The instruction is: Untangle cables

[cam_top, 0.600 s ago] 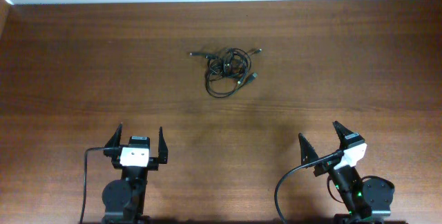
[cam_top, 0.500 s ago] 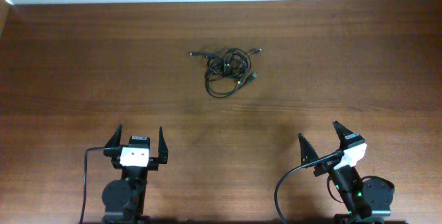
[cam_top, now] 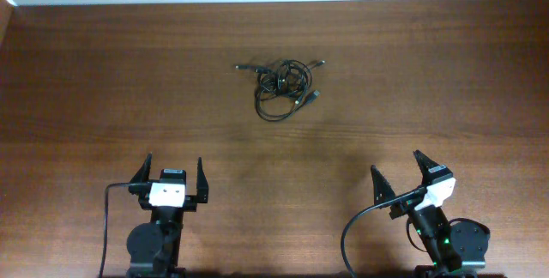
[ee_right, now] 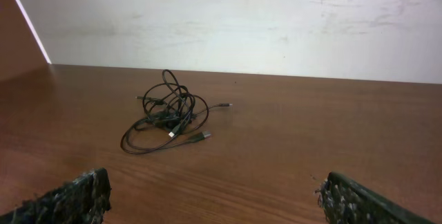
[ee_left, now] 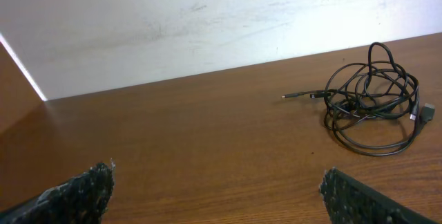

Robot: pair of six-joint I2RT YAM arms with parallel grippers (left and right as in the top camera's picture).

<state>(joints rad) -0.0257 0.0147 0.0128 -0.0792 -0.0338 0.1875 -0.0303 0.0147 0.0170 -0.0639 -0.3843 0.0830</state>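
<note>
Several thin black cables [cam_top: 283, 87] bunched in one loose knot on the wooden table [cam_top: 86, 98], toward the far edge and a little left of centre in the overhead view. Tangled tightest on the far side of the heap, slacker and wider on the side toward the robot. Small plug ends [cam_top: 314, 97] poking out at the far left, the far right and the near right of the bunch. From the left wrist, the cables [ee_left: 373, 106] off to the right, near the pale wall [ee_left: 173, 16], with a small arch of cord standing up from the heap. From the right wrist, the cables [ee_right: 169, 117] off to the left, one plug lying just beside the outer curve. Left gripper [cam_top: 174, 165] at the near edge, jaws spread wide, nothing between them, dark fingers [ee_left: 83, 189] framing bare wood. Right gripper [cam_top: 395, 163] likewise at the near edge, turned slightly, jaws released and apart, gripping nothing. Both well apart from the knot, touching no cord. Thicker black lead [cam_top: 105, 226] curving off the left arm, and a second lead likewise off the right arm.
</note>
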